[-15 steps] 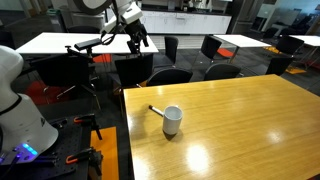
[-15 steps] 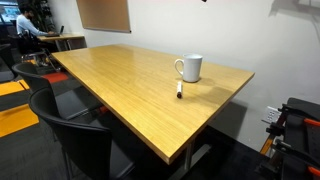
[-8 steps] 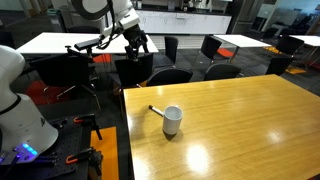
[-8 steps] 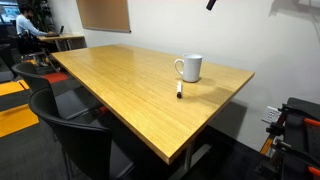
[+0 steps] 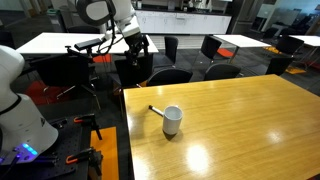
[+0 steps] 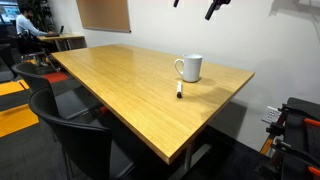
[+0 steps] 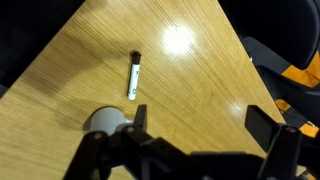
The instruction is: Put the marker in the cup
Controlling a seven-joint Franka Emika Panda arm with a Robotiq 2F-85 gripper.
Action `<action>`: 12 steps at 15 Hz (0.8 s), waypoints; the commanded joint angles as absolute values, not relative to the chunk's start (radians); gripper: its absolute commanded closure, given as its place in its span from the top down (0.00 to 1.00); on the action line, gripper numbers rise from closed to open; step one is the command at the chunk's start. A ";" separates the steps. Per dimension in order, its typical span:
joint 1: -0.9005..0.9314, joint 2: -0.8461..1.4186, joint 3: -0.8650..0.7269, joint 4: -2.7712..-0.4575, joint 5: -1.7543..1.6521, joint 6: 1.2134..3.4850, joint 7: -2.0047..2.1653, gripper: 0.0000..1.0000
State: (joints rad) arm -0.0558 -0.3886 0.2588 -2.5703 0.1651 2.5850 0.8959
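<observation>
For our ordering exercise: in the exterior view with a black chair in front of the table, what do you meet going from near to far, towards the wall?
Black chair → marker → cup → white wall.

Checked cup [image 5: 172, 120], marker [image 7: 133, 77] and table [image 6: 120, 80] in all views: no legible text, label, brand or number.
</observation>
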 commanded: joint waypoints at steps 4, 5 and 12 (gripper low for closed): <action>-0.033 -0.258 0.199 -2.581 0.206 2.730 0.910 1.00; -0.028 -0.230 0.186 -2.583 0.215 2.769 0.897 1.00; 0.011 -0.074 0.105 -2.569 0.316 2.896 0.828 1.00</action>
